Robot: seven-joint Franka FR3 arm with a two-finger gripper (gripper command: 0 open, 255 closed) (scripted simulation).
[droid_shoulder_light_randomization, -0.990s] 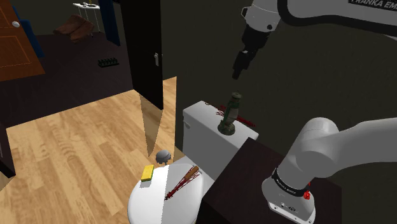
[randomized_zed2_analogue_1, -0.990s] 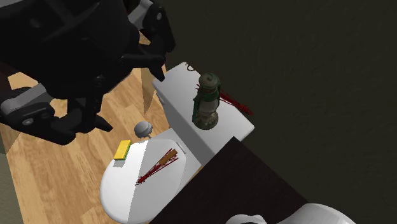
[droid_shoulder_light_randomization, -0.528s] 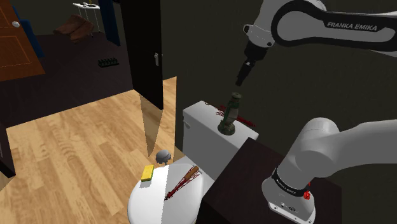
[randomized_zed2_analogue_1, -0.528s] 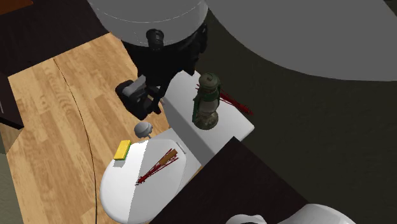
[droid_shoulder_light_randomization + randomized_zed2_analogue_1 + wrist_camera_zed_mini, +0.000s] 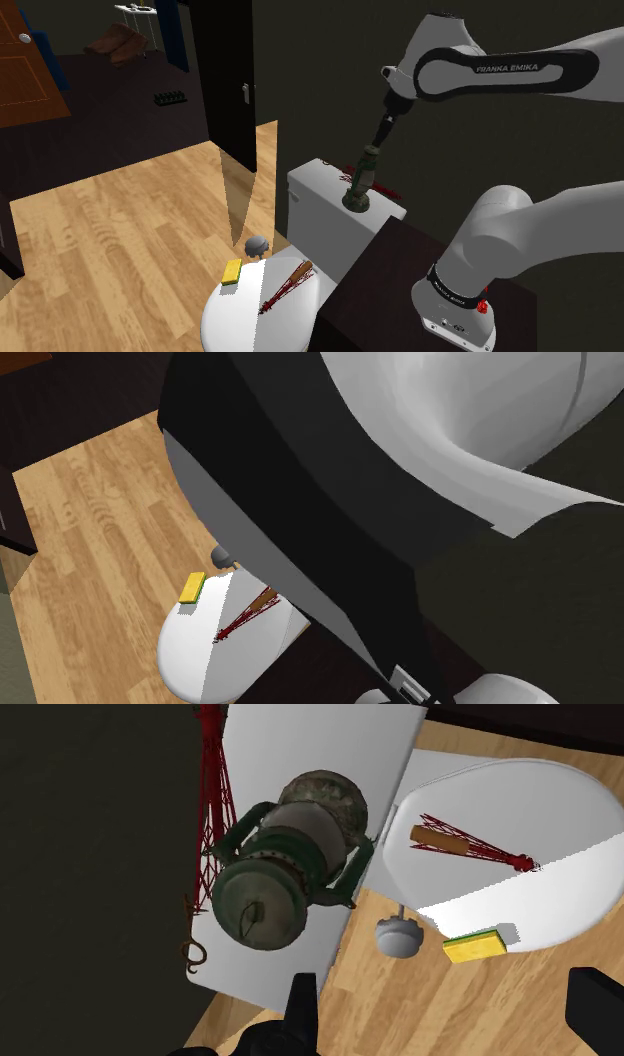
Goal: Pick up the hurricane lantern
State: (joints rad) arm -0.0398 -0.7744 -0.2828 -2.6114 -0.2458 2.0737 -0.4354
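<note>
So the arm had dropped over the last second. Its fingers hung spread and empty close above the lantern, which stood on the toilet tank. Nothing grabbed yet.

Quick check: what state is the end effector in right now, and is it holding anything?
End effector: open, fingers apart, holding nothing; the hurricane lantern stands untouched on the toilet tank.
</note>
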